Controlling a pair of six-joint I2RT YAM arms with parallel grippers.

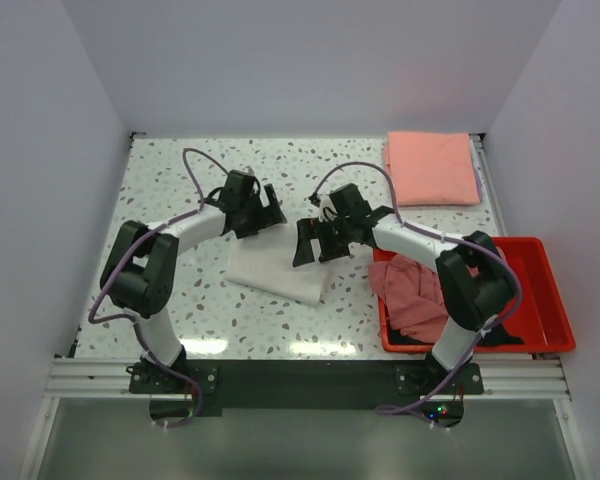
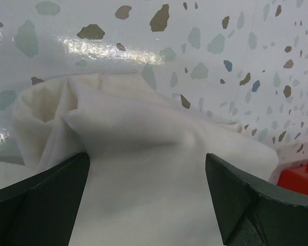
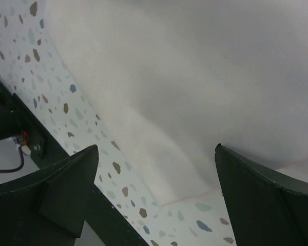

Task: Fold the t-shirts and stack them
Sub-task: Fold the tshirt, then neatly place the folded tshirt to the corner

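A folded white t-shirt (image 1: 280, 268) lies on the speckled table in the middle. My left gripper (image 1: 265, 212) hovers at its far left edge, jaws wide open, and the left wrist view shows rumpled white cloth (image 2: 143, 169) between them. My right gripper (image 1: 315, 243) stands open over the shirt's far right edge; its wrist view shows smooth white cloth (image 3: 195, 92) and a folded corner below. A folded salmon-pink t-shirt (image 1: 432, 167) lies at the back right. A dusty-pink t-shirt (image 1: 412, 295) hangs crumpled over the red bin's rim, and a black one (image 1: 504, 335) is partly hidden behind the right arm.
The red plastic bin (image 1: 552, 290) stands at the table's right front, beside the right arm's base. White walls close in the table on three sides. The dark front rail (image 3: 56, 169) shows in the right wrist view.
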